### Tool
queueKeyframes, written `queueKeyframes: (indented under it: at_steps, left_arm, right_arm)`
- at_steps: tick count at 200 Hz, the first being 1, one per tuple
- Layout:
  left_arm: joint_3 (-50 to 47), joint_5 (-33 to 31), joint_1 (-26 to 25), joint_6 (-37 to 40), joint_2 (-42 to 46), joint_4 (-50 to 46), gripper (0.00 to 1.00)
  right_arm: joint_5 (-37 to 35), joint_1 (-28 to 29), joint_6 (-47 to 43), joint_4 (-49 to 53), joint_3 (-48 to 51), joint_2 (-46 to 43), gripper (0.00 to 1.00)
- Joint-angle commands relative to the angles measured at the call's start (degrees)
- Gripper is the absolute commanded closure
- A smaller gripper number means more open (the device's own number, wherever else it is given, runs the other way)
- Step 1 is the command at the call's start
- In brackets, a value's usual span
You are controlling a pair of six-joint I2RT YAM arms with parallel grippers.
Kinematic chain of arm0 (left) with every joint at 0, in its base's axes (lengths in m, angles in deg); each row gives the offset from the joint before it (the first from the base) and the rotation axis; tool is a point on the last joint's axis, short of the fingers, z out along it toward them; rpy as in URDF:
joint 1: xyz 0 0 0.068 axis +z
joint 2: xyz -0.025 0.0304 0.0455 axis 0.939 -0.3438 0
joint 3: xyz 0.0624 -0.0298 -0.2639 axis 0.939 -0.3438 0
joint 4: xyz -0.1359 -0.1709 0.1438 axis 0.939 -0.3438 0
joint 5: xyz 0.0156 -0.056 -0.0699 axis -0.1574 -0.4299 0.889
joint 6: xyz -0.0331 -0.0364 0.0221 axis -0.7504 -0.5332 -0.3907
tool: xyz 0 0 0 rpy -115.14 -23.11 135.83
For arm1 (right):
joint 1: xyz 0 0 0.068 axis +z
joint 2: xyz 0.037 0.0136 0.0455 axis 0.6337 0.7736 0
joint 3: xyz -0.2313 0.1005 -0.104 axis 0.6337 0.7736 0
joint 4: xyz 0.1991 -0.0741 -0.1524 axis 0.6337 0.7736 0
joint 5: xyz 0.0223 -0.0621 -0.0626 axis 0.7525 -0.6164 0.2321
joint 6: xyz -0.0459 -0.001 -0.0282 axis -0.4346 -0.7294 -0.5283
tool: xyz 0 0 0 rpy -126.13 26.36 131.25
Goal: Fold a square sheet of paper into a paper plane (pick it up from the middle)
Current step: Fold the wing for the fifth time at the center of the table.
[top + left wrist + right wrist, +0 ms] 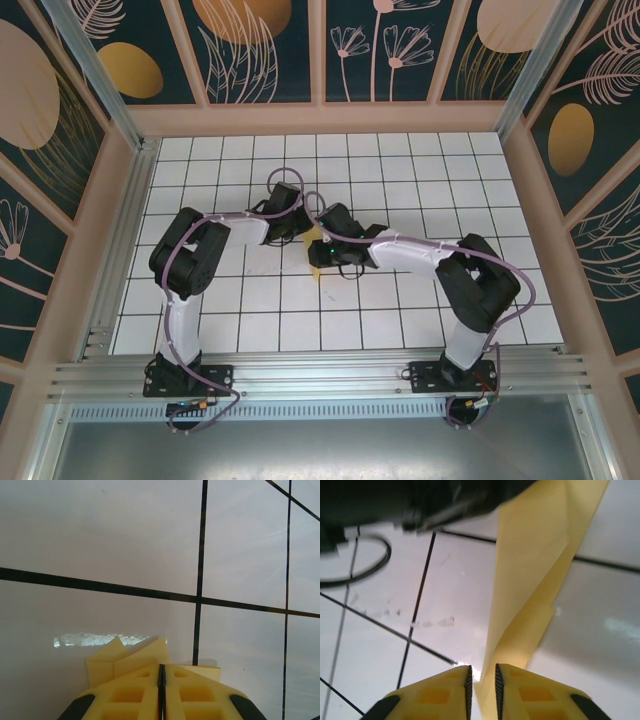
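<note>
The folded yellow paper (530, 580) is a narrow strip whose long axis runs straight out from the right pincer (482, 672). Its near end sits in that pincer's gap. Its far end passes under the dark body of the left arm, well out from the right pincer. The right pincer's jaws stand slightly parted. The strip's edge lies between them, and whether either pad touches the paper cannot be told. At the end away from the right pincer, the left pincer (161, 667) is closed tight, its jaws meeting in a thin seam. Folded corners of the paper poke out past its tips on both sides, so it appears to be clamping the layers. The next move likely turns on this line, with both pincers on one strip at opposite ends.

From above, the two wrists crowd over the white gridded surface (400, 320). They cover most of the paper, leaving a small yellow patch beside the right pincer. The strip's full outline, its creases and how much of it rests on the surface are hidden.
</note>
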Motion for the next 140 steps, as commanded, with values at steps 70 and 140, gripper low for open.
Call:
queueKeyframes:
  at_steps: [70,140]
  left_arm:
    - [0.20,-2.78,-0.04,0.92,-4.21,-7.12,0.90]
    - [-0.09,-2.48,-0.04,1.23,-4.22,-7.31,0.90]
  right_arm:
    - [-10.77,5.46,-1.02,2.18,-0.72,3.78,0.69]
    - [-9.62,5.60,-1.65,0.17,-1.51,4.38,0.68]
